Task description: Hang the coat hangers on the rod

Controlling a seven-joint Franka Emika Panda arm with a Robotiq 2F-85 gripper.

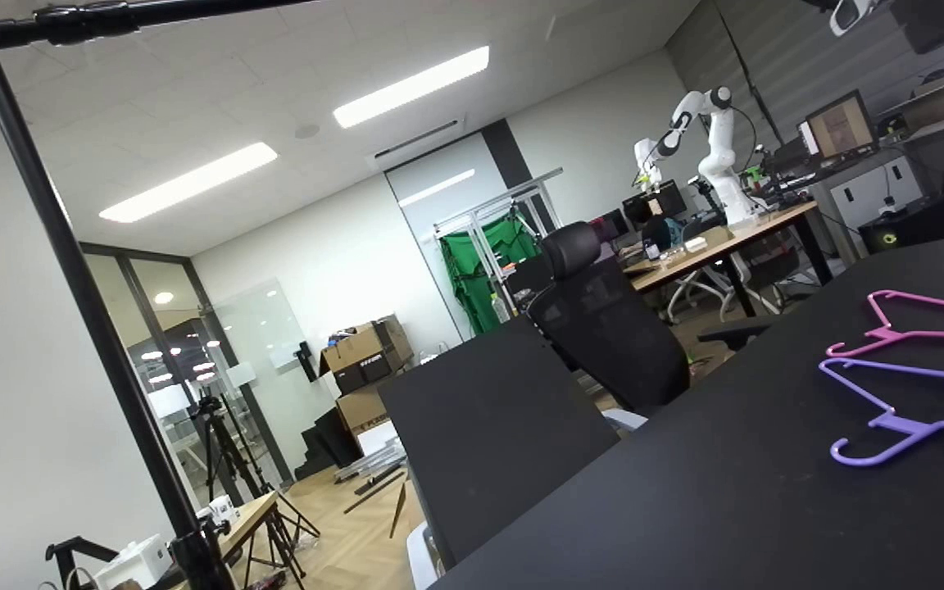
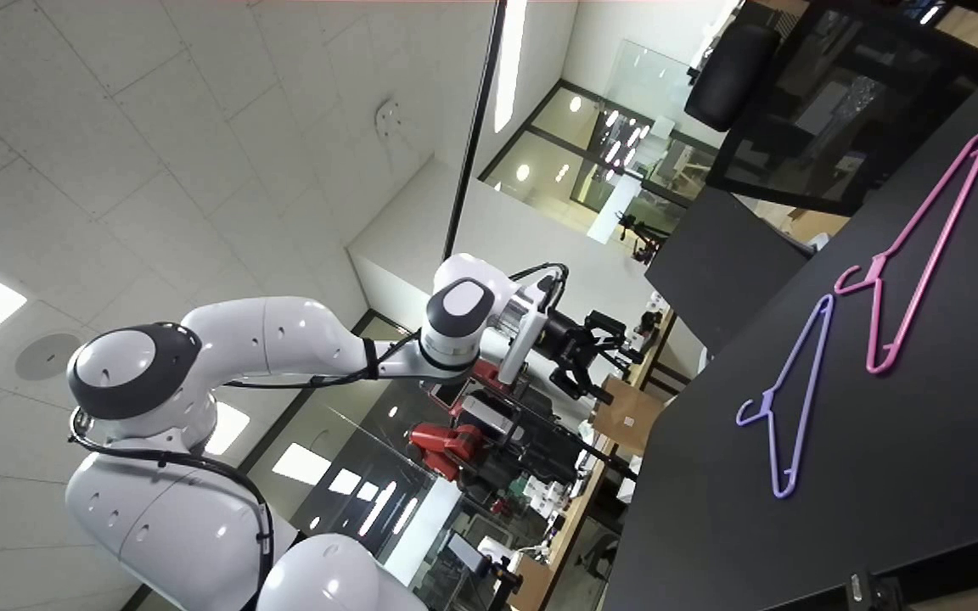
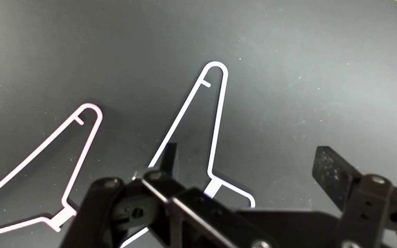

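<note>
From the wrist, the spread end effector (image 3: 246, 160) partly hides the purple hanger (image 3: 217, 120).

We take first hanger (image 1: 908, 425) as landmark: it lies flat on table (image 1: 726, 512). Left of it in wrist view, just beside, second hanger (image 3: 61, 217). Before it there, partly hiding it, gripper (image 3: 248, 160). Behind and left of it in exterior view, past table edge, we see chair (image 1: 611, 336).
</note>
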